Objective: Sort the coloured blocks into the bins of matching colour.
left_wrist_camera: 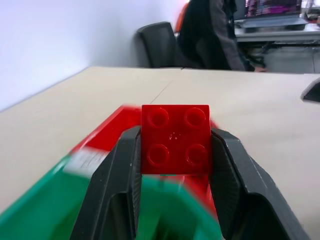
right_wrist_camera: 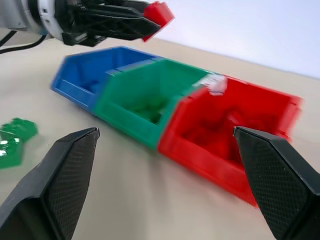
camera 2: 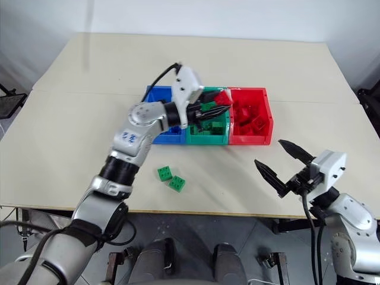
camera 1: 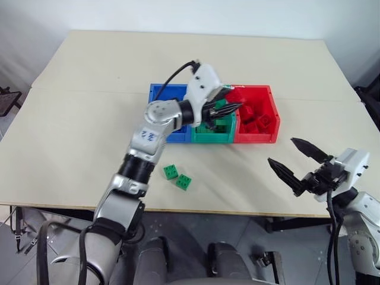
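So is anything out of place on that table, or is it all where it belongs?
Two green blocks lie loose on the table, near its front edge and apart from the bins. The left gripper holds a red block above the bins. Nothing looks spilled or broken.

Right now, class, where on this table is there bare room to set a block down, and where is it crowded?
Free: the table left of the blue bin, and the stretch behind the bins. Crowded: near the front edge, two green blocks lie together; over the green bin the left gripper holds a red block; the right gripper hovers open at the front right.
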`<state>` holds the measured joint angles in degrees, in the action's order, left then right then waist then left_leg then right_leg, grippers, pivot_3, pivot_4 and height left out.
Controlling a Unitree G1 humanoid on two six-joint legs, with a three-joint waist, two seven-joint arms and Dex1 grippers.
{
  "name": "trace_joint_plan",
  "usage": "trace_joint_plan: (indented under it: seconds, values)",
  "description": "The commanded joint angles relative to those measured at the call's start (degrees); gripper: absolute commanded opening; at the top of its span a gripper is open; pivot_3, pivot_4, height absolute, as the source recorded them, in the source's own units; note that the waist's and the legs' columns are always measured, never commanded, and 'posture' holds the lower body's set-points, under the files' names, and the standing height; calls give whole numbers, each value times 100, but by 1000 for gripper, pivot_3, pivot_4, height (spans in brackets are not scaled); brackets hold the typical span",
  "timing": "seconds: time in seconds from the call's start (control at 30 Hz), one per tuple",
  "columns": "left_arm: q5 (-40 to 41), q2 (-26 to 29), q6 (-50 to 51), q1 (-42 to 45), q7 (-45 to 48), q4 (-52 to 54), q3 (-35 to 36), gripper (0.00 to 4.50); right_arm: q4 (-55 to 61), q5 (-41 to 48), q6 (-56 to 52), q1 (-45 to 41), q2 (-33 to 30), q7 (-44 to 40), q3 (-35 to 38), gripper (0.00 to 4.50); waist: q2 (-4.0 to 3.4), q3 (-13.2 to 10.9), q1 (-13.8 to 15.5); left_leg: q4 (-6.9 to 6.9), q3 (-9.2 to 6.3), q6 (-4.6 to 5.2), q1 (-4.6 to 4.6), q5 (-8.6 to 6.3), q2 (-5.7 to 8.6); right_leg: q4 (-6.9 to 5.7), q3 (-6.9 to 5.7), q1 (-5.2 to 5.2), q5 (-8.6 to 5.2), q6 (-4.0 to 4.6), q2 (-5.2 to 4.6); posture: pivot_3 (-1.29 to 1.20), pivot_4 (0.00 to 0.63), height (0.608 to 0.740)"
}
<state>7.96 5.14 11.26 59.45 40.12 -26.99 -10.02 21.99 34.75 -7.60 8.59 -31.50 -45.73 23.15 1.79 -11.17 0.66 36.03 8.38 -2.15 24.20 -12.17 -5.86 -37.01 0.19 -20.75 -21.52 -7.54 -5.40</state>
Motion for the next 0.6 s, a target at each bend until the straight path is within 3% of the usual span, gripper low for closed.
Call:
trace_joint_plan:
  seconds: [0.03,0.17,0.3,0.6]
  values:
    - [-213,-407,-591,563,-108,-1086,-52,1466,448,127,101,270,71,166,285,4500,0,0,1,-2,0,-1,0,-2,-1,6,0,0,0,0,1,0,150,740]
    - [-422,-922,-1225,1185,-319,-2656,34,1466,840,143,101,685,237,368,353,4500,1,-1,11,0,-3,0,8,-9,3,17,-1,-3,-3,-5,0,0,150,740]
    - [-492,-1111,-1558,1469,-336,-3484,171,1466,945,129,139,831,325,454,361,4500,1,-1,-9,-2,-2,0,10,-18,4,31,-1,-2,-3,-5,-1,0,150,740]
    - [-539,-910,-2176,1427,-78,-3574,442,4273,758,18,183,534,323,439,55,4500,1,-1,-30,-6,-2,0,17,-19,3,34,-5,-6,-3,-5,0,0,150,740]
